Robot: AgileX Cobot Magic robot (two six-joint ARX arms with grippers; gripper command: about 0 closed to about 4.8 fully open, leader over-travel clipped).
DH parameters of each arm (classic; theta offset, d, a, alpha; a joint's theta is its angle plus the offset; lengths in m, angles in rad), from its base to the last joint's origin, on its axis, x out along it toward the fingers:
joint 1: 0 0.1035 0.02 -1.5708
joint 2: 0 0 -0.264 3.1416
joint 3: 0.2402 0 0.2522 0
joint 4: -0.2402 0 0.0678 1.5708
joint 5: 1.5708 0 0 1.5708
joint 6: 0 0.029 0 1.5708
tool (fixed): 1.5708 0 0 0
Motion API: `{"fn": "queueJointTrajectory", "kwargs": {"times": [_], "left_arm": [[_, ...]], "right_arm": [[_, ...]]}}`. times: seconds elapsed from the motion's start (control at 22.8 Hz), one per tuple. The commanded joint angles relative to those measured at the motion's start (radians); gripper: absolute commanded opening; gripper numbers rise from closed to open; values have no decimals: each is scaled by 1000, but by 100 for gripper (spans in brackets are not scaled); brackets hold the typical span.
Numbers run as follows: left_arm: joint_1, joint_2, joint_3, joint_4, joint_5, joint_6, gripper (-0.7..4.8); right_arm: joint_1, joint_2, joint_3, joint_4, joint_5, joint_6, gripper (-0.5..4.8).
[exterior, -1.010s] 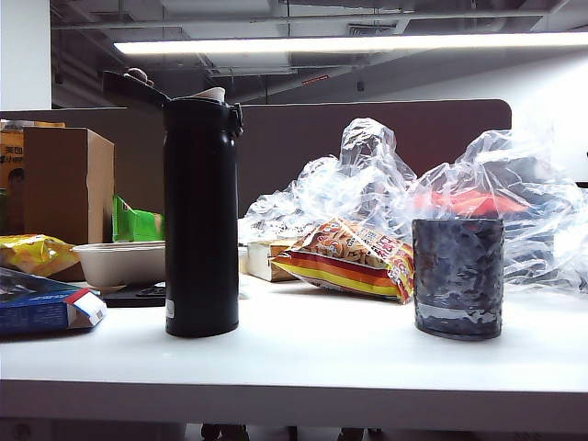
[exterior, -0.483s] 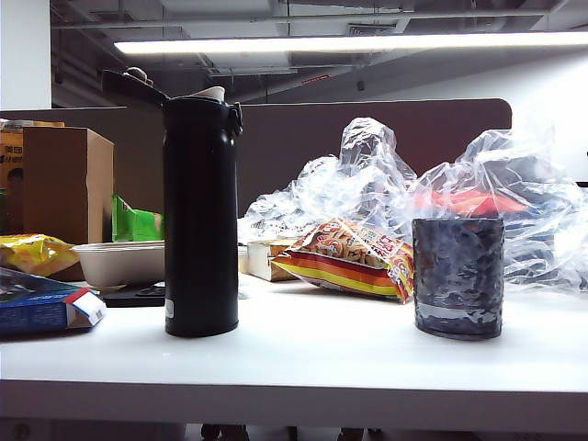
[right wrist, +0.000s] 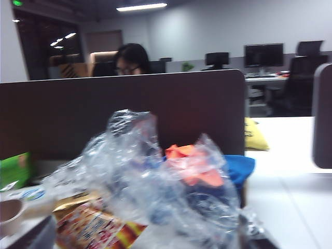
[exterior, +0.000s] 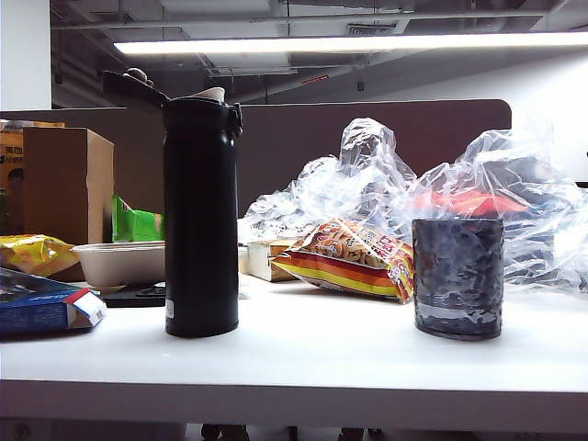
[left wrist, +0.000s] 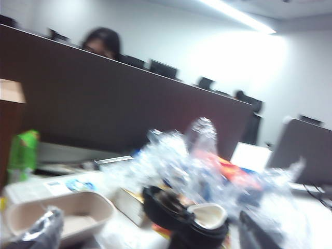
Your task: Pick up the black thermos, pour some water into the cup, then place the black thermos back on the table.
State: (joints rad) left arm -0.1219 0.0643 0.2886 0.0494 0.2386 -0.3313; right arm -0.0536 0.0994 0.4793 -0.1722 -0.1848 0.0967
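Standing upright on the white table (exterior: 303, 367), the black thermos (exterior: 200, 216) sits left of centre in the exterior view with its flip lid (exterior: 133, 89) hinged open and the pale spout exposed; the cup (exterior: 457, 277) stands well apart from it to the right, also upright on the table. Neither arm nor gripper appears in the exterior view. Left wrist view: the left gripper (left wrist: 148, 228) is near the thermos top, and its two dark fingers (left wrist: 41, 232) show only as blurred tips at opposite corners of the frame, spread wide with nothing clamped between them. The thermos's open lid and spout (left wrist: 207, 215) lie between and beyond those tips, not touching either as far as the blur allows. The camera looks roughly level across the table toward the brown partition (left wrist: 124, 104), which runs tilted across the frame, so the wrist is rolled somewhat. A beige bowl (left wrist: 57, 215) sits just beside the thermos. Right wrist view: the right gripper cannot be made out with any certainty; dim dark slivers at the frame's edge may be its fingers, so cannot tell how wide the jaws stand or whether anything is held. This view also looks level, onto crumpled clear plastic bags (right wrist: 155, 176) and a snack packet (right wrist: 88, 228); the cup is not discernible in it. Both wrist frames are motion-blurred, and the thermos body is cut off in the left one.
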Motion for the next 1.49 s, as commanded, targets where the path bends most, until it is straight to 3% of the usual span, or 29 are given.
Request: {"fn": "queueJointTrajectory", "kwargs": {"times": [0.04, 0.35, 0.53, 0.75, 0.97, 1.14, 1.23, 1.49], "left_arm": [[-1, 83, 35, -1, 78, -2, 479], [-18, 238, 47, 50, 144, -3, 479], [-108, 306, 47, 64, 131, -1, 479], [-327, 421, 47, 69, -50, 41, 479], [-533, 584, 47, 104, -226, 200, 479], [-600, 731, 47, 183, -430, 227, 479], [-600, 831, 47, 253, -445, 226, 479], [-600, 984, 47, 410, -463, 223, 479]], "right_arm": [[1, 117, 84, 11, -45, -13, 479], [8, 311, 214, 59, -137, -33, 479], [60, 338, 217, 84, -124, -34, 479], [172, 391, 217, 52, -115, -10, 479], [373, 449, 214, -18, -95, 48, 479], [497, 487, 206, -6, 55, 1, 479], [555, 516, 204, -6, 147, 0, 479], [573, 562, 201, -11, 161, 0, 479]]}}
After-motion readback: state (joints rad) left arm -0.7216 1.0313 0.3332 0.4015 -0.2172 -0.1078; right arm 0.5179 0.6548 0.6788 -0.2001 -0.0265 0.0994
